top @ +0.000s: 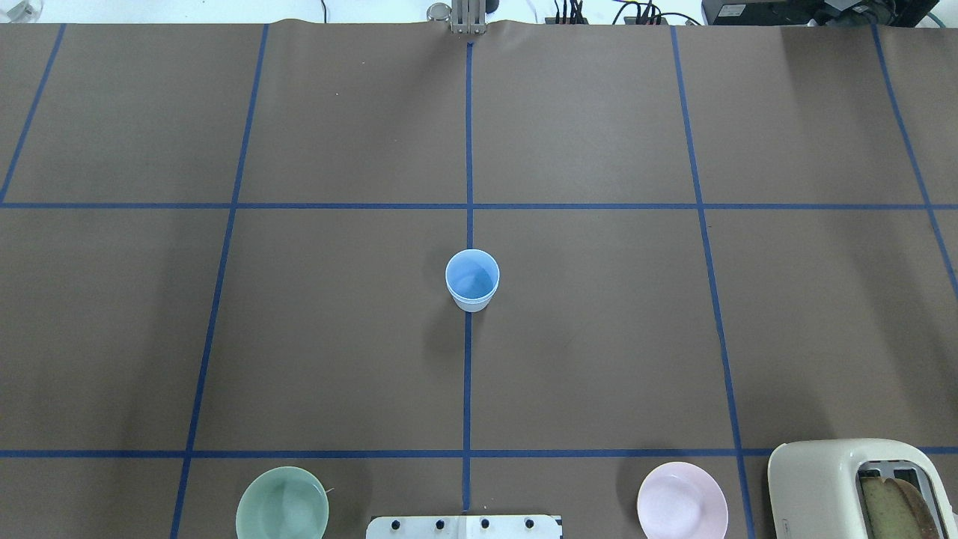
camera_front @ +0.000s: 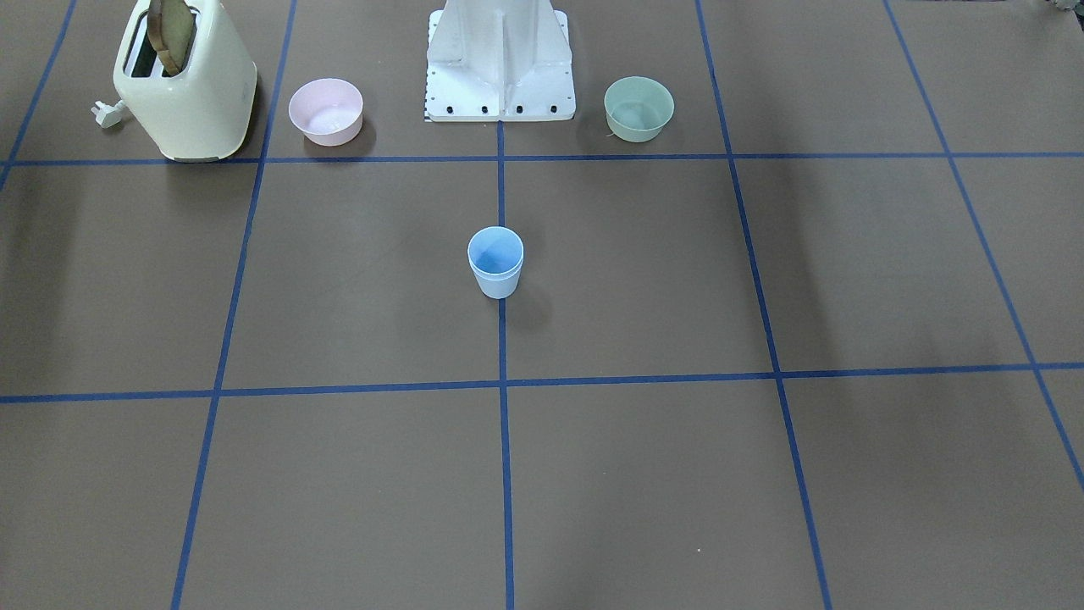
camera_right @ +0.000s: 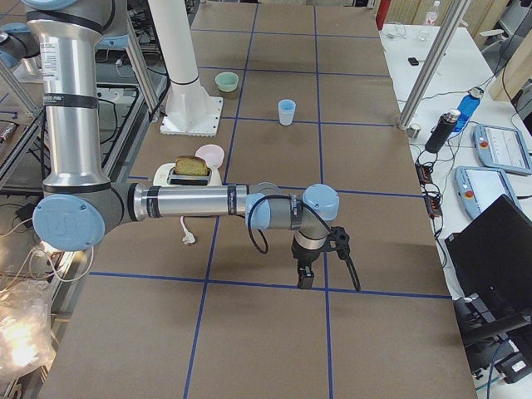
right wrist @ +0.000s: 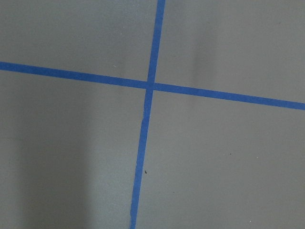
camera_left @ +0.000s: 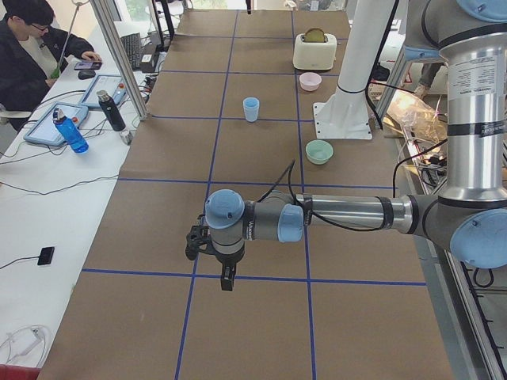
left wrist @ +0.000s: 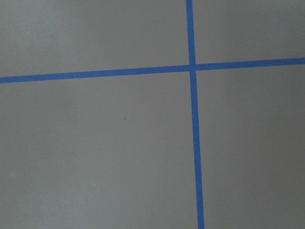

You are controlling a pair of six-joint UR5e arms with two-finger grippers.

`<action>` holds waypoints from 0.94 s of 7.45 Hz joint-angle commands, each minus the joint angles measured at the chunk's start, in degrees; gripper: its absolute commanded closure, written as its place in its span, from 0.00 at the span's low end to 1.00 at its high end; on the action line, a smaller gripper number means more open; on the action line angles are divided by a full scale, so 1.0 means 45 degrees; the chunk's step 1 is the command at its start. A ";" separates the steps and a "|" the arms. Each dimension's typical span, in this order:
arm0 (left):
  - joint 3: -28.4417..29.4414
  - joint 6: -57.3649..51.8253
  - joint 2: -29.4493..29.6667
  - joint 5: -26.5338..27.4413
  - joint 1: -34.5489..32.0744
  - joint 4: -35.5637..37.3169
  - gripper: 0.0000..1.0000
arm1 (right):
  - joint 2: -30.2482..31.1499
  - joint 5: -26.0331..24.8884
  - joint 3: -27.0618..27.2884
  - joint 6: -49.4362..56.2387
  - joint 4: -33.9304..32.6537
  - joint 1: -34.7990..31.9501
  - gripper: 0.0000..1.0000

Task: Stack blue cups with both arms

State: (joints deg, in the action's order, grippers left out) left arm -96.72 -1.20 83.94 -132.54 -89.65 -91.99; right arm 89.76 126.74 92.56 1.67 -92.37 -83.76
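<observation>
The blue cups (camera_front: 495,263) stand upright on the centre tape line of the table; a second rim line under the top rim suggests one is nested in the other. They also show in the overhead view (top: 472,281) and both side views (camera_left: 251,109) (camera_right: 287,111). No gripper is near them. My left gripper (camera_left: 227,277) hangs over the table's left end, far from the cups. My right gripper (camera_right: 305,278) hangs over the right end. Both show only in side views, so I cannot tell whether they are open or shut. The wrist views show only brown table and blue tape.
A pink bowl (camera_front: 326,111) and a cream toaster (camera_front: 186,85) with a bread slice stand near the robot's right side. A green bowl (camera_front: 638,108) stands on its left side. The white base block (camera_front: 500,76) is between the bowls. An operator (camera_left: 32,47) sits beside the table.
</observation>
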 commanded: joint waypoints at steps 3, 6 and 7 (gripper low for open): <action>0.0009 0.0012 -0.0020 0.0000 0.0000 0.0013 0.02 | 0.0073 0.0019 0.0017 0.0000 0.0000 0.0000 0.00; -0.0011 -0.0007 -0.0156 0.0000 0.0000 -0.0007 0.02 | 0.0073 0.0000 -0.0002 0.0020 0.0000 0.0000 0.00; -0.0011 0.0012 -0.0156 0.0000 0.0000 -0.0007 0.02 | 0.0093 0.0019 -0.0002 0.0020 0.0000 0.0000 0.00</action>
State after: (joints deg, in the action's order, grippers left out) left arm -96.76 -1.20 83.33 -132.53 -89.65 -92.01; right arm 90.11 126.79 92.59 1.75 -92.37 -83.76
